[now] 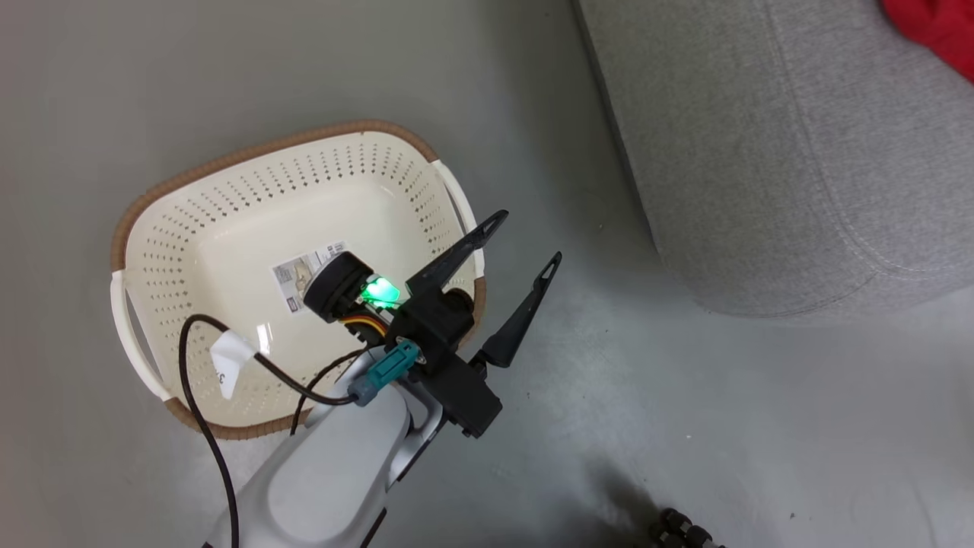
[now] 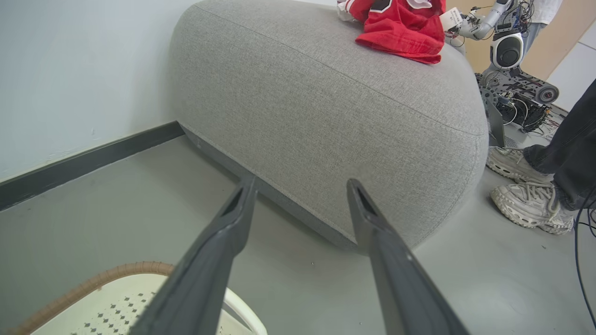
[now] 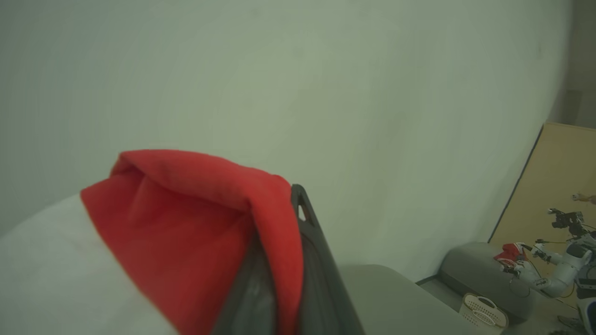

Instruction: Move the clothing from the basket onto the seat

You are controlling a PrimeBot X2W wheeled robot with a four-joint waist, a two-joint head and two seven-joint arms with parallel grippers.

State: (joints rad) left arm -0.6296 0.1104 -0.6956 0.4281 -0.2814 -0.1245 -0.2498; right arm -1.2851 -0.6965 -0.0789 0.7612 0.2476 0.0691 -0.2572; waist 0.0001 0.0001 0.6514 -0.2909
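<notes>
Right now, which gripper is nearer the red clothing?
Right. The right gripper is shut on a fold of the red clothing. The left gripper stands open by the rim of the basket, short of the seat, touching no cloth.

The basket [image 1: 228, 217] stands upright on the grey floor at the left centre of the head view, cream-white with a brown rim, and a label sticker lies on its bare bottom. The seat [image 1: 761, 152], light grey and rounded, takes the upper right. The clothing [image 2: 400, 28], red with white parts, lies crumpled on top of the seat.
</notes>
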